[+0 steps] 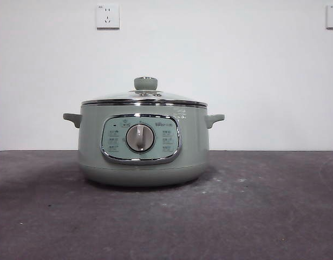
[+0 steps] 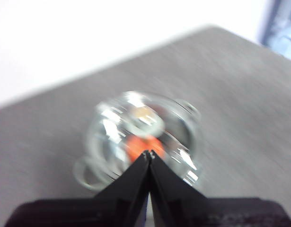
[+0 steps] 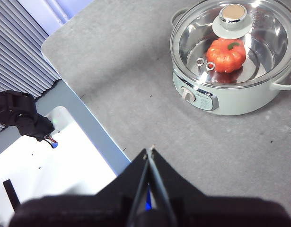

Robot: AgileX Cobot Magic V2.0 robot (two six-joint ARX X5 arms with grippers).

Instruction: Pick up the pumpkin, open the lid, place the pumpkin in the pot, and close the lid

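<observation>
Inside sits the pumpkin (image 3: 226, 55) (glossy orange, green-stemmed).

We see open gray table (image 1: 274, 216) all around the pot (image 1: 90, 146), at three, six and nine o'clock. From twelve, the lid (image 1: 117, 98) sits shut on its rim, blocking the pumpkin (image 3: 225, 54) inside.

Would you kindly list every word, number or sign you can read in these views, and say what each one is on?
None can be read.
Pot front panel: small pale labels around the silver dial, too small to read.
Pot wall above the panel: faint markings, too faint to read.
Wall sockets: tiny marks, illegible.
Left wrist view: too blurred for any text.
</observation>
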